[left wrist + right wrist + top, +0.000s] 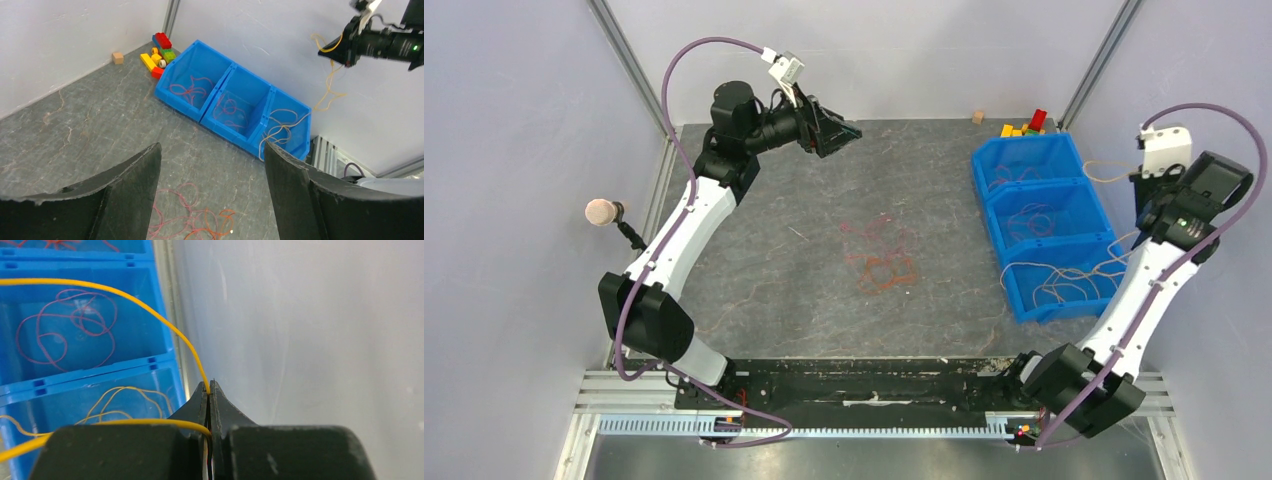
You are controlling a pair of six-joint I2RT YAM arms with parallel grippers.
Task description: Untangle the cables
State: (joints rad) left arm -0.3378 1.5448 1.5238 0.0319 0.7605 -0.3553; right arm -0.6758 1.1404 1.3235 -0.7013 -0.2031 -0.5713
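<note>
A tangle of red and orange cables (pixel 881 256) lies on the grey table, mid-centre; in the left wrist view this tangle (pixel 187 220) sits below and between my fingers. My left gripper (pixel 839 132) hovers high at the table's back, open and empty (pixel 212 150). My right gripper (pixel 1144 182) is raised beside the right wall, above the blue bin (pixel 990 215). It is shut (pixel 209 387) on a yellow cable (pixel 150 307), which hangs from it (pixel 330 85) toward the bin's nearest compartment.
The blue bin (pixel 227 135) has three compartments: red cables in the far one, pinkish-red in the middle, pale yellow in the near one. Toy blocks (pixel 1024 125) and a wooden cube (pixel 977 117) lie at the back. A microphone (pixel 602 211) stands at the left.
</note>
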